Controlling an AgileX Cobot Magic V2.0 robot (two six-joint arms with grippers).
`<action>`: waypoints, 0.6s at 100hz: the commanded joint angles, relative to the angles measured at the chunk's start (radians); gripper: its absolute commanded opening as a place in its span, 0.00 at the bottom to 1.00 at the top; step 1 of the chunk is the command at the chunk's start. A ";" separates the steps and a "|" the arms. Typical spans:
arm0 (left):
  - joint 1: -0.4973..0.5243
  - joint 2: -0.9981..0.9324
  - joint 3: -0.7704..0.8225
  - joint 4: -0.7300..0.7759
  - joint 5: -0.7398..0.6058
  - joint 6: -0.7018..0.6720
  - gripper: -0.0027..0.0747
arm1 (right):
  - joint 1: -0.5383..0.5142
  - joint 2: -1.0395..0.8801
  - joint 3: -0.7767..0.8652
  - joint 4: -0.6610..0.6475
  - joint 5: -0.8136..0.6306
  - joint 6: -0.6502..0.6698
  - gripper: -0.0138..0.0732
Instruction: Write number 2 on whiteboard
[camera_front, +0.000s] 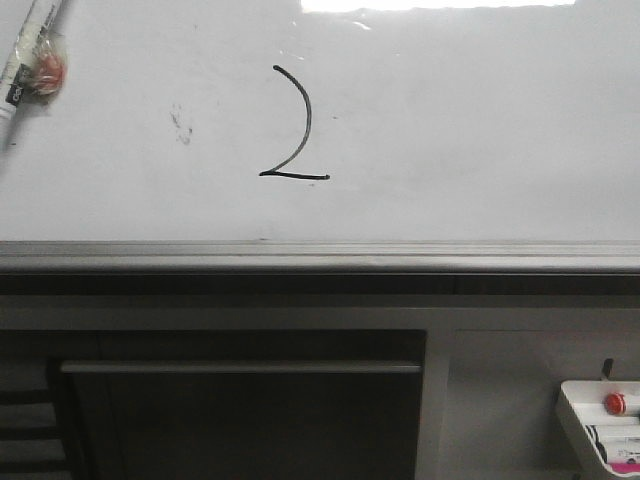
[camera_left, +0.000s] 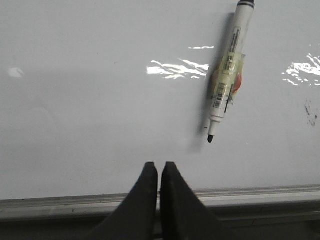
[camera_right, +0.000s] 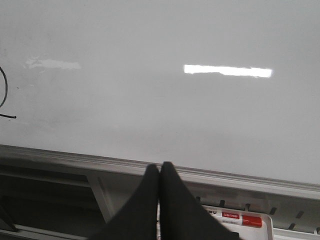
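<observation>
Both pincers pressed together, left pincer (camera_left: 159, 167), right pincer (camera_right: 159, 167), number 2 (camera_front: 293, 130) whole only in front view.

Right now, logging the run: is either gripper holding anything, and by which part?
Nothing. The left gripper and right gripper are shut and empty; the marker lies loose on the whiteboard.

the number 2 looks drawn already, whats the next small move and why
Probably none on the board: just keep both arms back at rest. The number 2 stands complete on the whiteboard, arc plus flat base line. The marker lies uncapped on the board, apart from the left hand, which is shut and empty, as is the right hand. Capping the marker would be the only tidy-up.
</observation>
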 joint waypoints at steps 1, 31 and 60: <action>-0.001 -0.001 -0.017 -0.023 -0.086 -0.012 0.01 | -0.005 0.010 -0.024 -0.012 -0.063 0.003 0.08; -0.001 -0.001 -0.017 -0.023 -0.087 -0.012 0.01 | -0.005 0.010 -0.024 -0.012 -0.063 0.003 0.08; -0.032 -0.115 0.045 -0.006 -0.141 -0.009 0.01 | -0.005 0.010 -0.024 -0.012 -0.063 0.003 0.08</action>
